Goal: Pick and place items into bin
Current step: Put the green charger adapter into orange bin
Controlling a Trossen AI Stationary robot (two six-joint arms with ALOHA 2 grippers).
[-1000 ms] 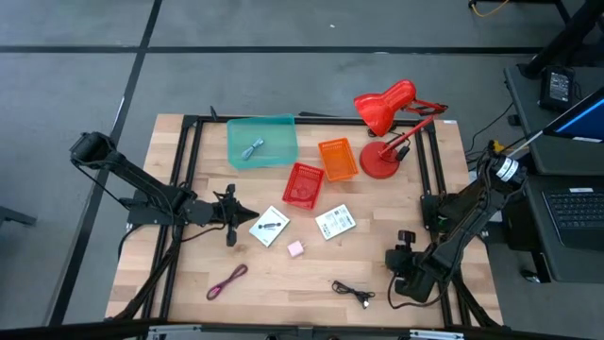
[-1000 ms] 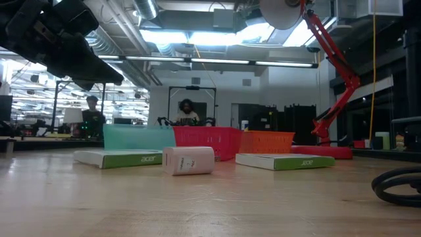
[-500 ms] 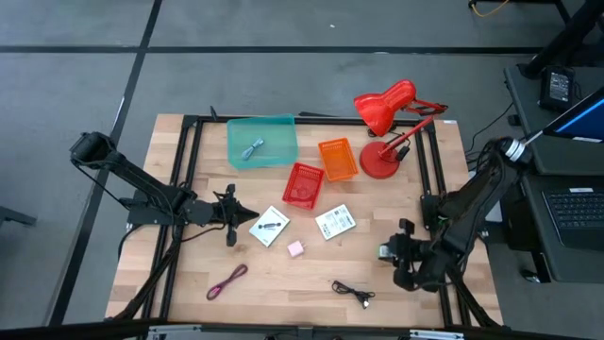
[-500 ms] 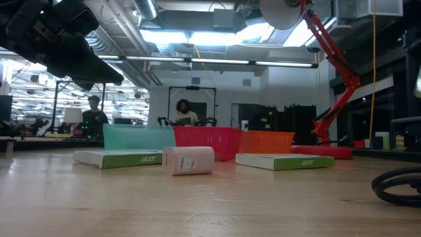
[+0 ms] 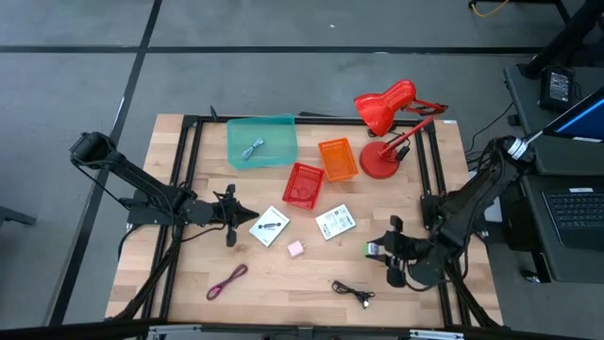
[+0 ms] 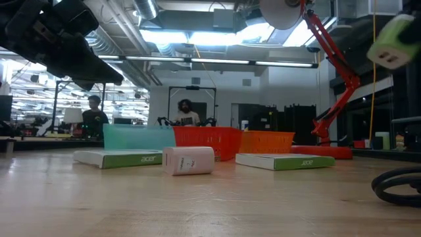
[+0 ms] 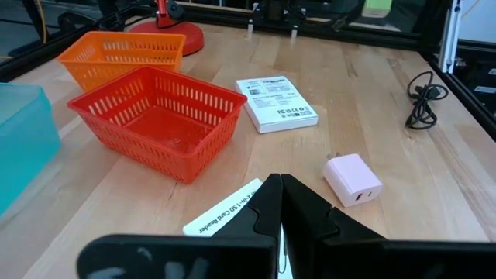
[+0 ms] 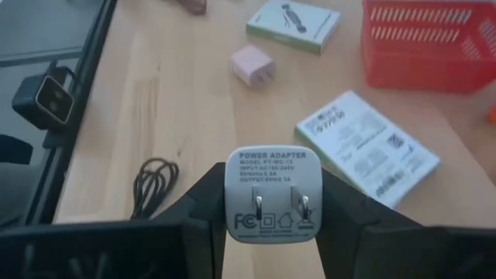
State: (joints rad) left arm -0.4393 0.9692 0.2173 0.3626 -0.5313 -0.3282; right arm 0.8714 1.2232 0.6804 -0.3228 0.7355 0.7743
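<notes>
While the left gripper (image 5: 247, 216) rests pressed together beside a white packet (image 5: 270, 226), the right gripper (image 8: 271, 203) pinches a white power adapter (image 8: 272, 194) above the table (image 5: 283, 283).

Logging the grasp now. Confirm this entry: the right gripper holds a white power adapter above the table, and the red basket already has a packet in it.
Not quite. The right gripper does hold the white power adapter above the table, but the red basket is empty, as the left wrist view shows. Both white packets lie on the table.
</notes>
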